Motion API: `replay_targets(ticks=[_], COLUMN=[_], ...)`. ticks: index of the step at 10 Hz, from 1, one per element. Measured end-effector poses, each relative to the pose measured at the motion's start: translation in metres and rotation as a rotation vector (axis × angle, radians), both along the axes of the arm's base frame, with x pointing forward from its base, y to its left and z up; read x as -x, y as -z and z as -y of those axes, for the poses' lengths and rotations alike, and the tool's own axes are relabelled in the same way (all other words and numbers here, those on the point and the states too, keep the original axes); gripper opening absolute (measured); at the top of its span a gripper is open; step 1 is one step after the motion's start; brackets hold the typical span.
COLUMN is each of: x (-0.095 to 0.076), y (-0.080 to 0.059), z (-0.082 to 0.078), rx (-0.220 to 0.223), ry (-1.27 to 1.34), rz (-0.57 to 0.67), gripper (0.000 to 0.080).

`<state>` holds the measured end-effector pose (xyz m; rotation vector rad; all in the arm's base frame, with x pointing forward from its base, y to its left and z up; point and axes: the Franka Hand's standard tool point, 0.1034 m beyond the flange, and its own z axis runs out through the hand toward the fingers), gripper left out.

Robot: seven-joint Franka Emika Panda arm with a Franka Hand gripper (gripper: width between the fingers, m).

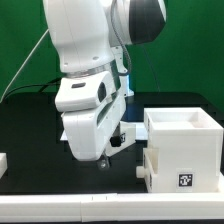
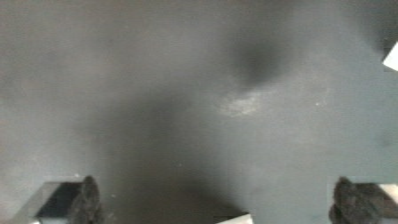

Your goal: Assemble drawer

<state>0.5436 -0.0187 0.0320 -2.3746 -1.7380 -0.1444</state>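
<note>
Gripper [image 2: 217,205]: jaws spread wide, empty, low over the bare black table [image 2: 160,90].
Drawer casing [image 1: 183,124]: off to the gripper's side, apart; probably a tray [image 1: 182,172] against its front.
Approach: straddle one tray wall squarely before closing.

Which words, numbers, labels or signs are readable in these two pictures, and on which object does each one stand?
Readable words, numbers or brands: none in either view.
Only sign: a black-and-white square tag marker on the front of the white drawer; it is a pattern, not text.
Robot arm: no lettering visible on its white shell.
Wrist view: plain dark table only, nothing printed.
</note>
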Motion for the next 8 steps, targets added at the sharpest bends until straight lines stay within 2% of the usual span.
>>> replay_targets(ticks=[6,8], x=[0.0,0.003], y=[0.001,-0.025], z=[0.0,0.009], rx=[0.0,0.025], ry=[0.0,-0.028], rz=[-0.001,0.04], gripper=[0.0649,0.0649])
